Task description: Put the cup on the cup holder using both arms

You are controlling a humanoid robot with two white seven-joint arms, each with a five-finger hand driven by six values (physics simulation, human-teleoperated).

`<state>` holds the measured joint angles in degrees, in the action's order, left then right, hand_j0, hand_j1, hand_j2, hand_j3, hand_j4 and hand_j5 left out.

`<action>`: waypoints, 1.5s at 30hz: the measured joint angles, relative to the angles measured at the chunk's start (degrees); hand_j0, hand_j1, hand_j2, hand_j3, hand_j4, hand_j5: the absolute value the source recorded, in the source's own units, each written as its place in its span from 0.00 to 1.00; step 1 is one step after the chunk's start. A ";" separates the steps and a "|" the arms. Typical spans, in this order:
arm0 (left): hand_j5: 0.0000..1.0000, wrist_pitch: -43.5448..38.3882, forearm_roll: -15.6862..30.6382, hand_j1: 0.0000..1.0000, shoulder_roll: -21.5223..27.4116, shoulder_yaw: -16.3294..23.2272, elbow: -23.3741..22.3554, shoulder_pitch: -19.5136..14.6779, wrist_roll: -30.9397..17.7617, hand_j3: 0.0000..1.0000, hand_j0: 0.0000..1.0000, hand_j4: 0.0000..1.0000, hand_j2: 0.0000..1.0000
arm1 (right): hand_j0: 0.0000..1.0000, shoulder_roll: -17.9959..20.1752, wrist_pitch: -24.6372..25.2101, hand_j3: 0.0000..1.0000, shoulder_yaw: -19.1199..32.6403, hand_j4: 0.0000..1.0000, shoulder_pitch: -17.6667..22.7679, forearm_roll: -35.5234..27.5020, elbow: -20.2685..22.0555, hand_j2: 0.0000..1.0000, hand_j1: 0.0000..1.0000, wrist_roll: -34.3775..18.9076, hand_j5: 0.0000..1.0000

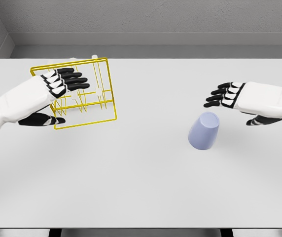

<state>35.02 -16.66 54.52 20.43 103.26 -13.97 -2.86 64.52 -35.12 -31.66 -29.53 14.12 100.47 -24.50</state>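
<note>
Head view shows me the cup standing upside down on the table, right of centre, just below and beside my right hand, whose fingers are stretched out and hold nothing. My left hand hangs over the yellow wire rack at the far left, fingers extended too, gripping nothing that I can see. I judge the cup grasp comes first: I would bring the right palm down around its side, close evenly so it cannot tip, then steady the rack with the left.
</note>
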 measured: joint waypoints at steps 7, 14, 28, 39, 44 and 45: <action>1.00 0.00 0.01 1.00 -0.17 -0.17 -0.03 0.09 0.01 1.00 1.00 1.00 1.00 | 1.00 -2.00 0.01 1.00 -0.15 1.00 -0.88 1.25 -0.18 1.00 1.00 -0.22 1.00; 1.00 0.00 0.00 1.00 -0.31 -0.08 -0.05 1.32 0.02 1.00 1.00 1.00 1.00 | 1.00 -5.95 0.01 1.00 -1.60 1.00 -3.60 6.17 -2.86 1.00 1.00 -3.65 1.00; 1.00 0.00 12.14 1.00 -7.07 6.25 -0.03 2.20 0.26 1.00 1.00 1.00 1.00 | 1.00 -10.62 -0.01 1.00 -7.76 1.00 -6.86 11.59 -6.72 1.00 1.00 -4.49 1.00; 1.00 0.00 14.93 1.00 -7.00 14.45 -0.27 2.02 0.09 1.00 1.00 1.00 1.00 | 1.00 -11.11 -0.01 1.00 -9.51 1.00 -6.86 11.97 -6.26 1.00 1.00 -5.38 1.00; 1.00 -0.01 16.86 1.00 -5.28 17.95 -1.15 2.37 0.04 1.00 1.00 1.00 1.00 | 1.00 -11.25 -0.01 1.00 -10.20 1.00 -6.86 12.04 -5.74 1.00 1.00 -5.40 1.00; 1.00 -0.01 18.01 1.00 -4.36 19.18 -1.25 2.37 0.03 1.00 1.00 1.00 1.00 | 1.00 -11.25 -0.01 1.00 -10.33 1.00 -6.86 12.05 -5.54 1.00 1.00 -5.42 1.00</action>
<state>35.01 1.36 50.16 39.60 102.01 -11.60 -2.83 53.26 -35.13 -41.99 -36.39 26.17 94.93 -29.92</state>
